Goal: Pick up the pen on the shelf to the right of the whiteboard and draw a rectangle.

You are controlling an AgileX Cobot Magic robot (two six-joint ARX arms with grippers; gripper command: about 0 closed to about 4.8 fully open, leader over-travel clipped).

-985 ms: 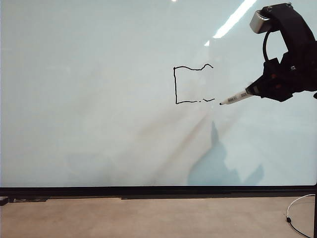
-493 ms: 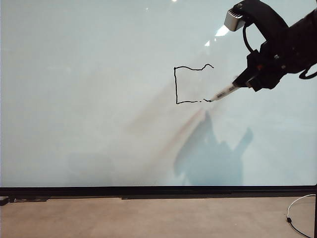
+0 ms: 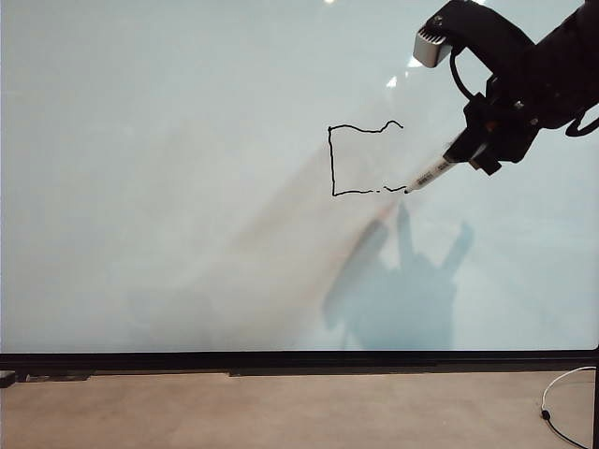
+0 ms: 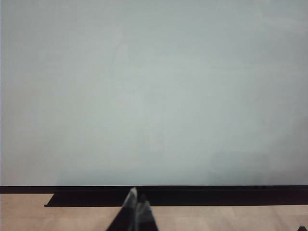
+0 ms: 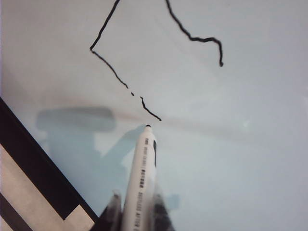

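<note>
The pen (image 3: 430, 176) is pinched by the right claw (image 3: 465, 150), its black tip set at the open right end of the unfinished rectangle (image 3: 365, 159) on the whiteboard (image 3: 168, 187). The left claw (image 4: 136, 211) is pressed together, low by the board's bottom edge.

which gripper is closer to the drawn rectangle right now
Right. The right gripper holds the pen tip beside the rectangle's unfinished bottom corner; the left gripper sits low near the whiteboard's bottom frame.

pen (image 3: 430, 175) tip at rectangle's (image 3: 360, 159) lower right corner, on whiteboard (image 3: 187, 187)
</note>
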